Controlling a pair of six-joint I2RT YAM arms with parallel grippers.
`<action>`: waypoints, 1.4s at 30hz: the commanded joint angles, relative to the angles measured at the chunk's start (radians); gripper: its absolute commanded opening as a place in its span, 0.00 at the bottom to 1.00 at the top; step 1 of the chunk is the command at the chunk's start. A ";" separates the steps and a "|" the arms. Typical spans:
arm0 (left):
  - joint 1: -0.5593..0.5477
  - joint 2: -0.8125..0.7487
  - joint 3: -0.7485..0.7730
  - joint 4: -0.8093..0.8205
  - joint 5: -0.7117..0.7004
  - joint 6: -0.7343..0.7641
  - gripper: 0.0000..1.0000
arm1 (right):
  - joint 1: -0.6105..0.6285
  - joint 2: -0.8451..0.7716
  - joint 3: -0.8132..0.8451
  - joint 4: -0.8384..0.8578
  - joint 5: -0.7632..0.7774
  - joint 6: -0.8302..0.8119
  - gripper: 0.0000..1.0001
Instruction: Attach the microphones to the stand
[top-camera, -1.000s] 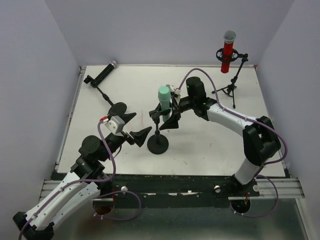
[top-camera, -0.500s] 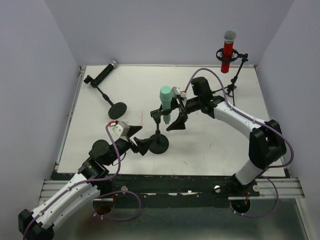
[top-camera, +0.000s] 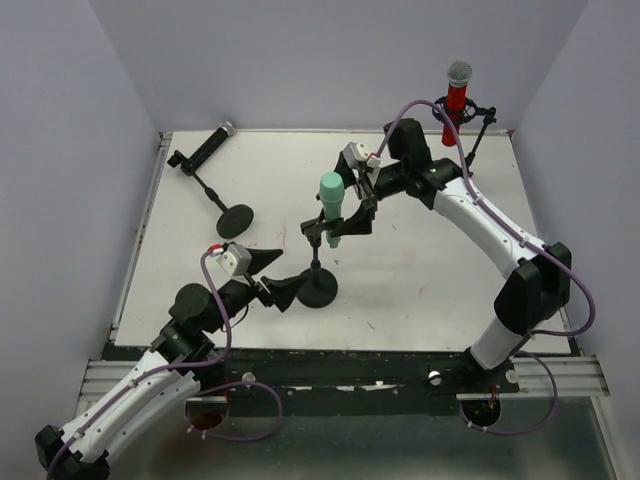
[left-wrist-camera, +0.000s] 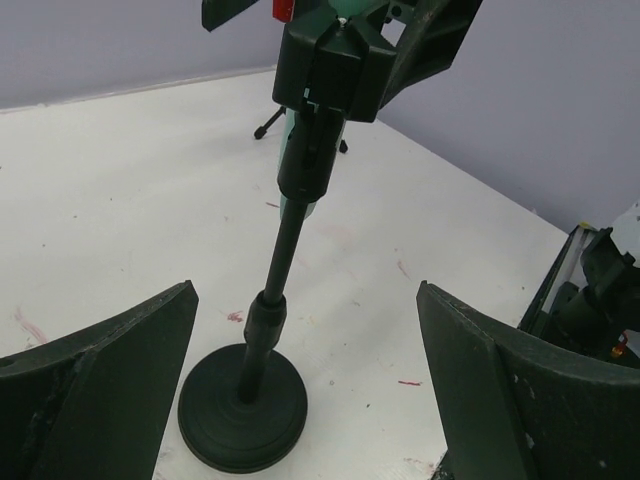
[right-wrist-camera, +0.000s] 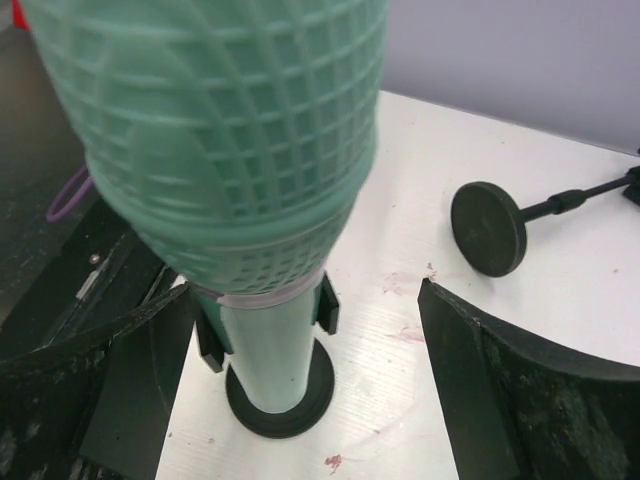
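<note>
The mint-green microphone (top-camera: 331, 203) stands upright in the clip of the round-base stand (top-camera: 318, 288) at the middle of the white table (top-camera: 420, 290). Its mesh head is uppermost, and its body runs down through the clip alongside the pole.

The right gripper (top-camera: 350, 205) hangs just to the right of that stand, level with the clip. Its fingers (right-wrist-camera: 500, 400) are spread wide. In the right wrist view one sits on each side of the green body, and neither touches it.

The left gripper (top-camera: 283, 273) is on the near-left side of the round-base stand, well above its disc foot. Its fingers (left-wrist-camera: 110, 390) are also spread wide. In the left wrist view they frame the foot and pole with clear table between, and they grip nothing.

Well behind and to the right of the round-base stand, the red microphone (top-camera: 457, 100) stands upright in the ring mount of a tripod stand (top-camera: 480, 135), with its silver head on top.

Behind and to the left of the round-base stand, a toppled stand (top-camera: 235, 221) lies on the table. Its disc foot points toward the middle. The black microphone (top-camera: 208, 146) lies flat at its far clip end, near the back-left corner. Whether the clip grips it cannot be made out.

A few faint red marks dot the table around the round-base stand.
</note>
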 joint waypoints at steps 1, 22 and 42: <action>0.001 -0.062 0.001 -0.021 0.021 -0.010 0.98 | 0.001 0.032 0.013 -0.150 -0.077 -0.076 0.99; 0.002 -0.130 0.152 -0.228 -0.023 0.089 0.98 | 0.003 -0.063 -0.024 0.038 0.010 0.208 0.40; 0.004 -0.054 0.271 -0.452 -0.131 0.471 0.98 | -0.716 -0.373 -0.073 -0.058 0.348 0.277 0.39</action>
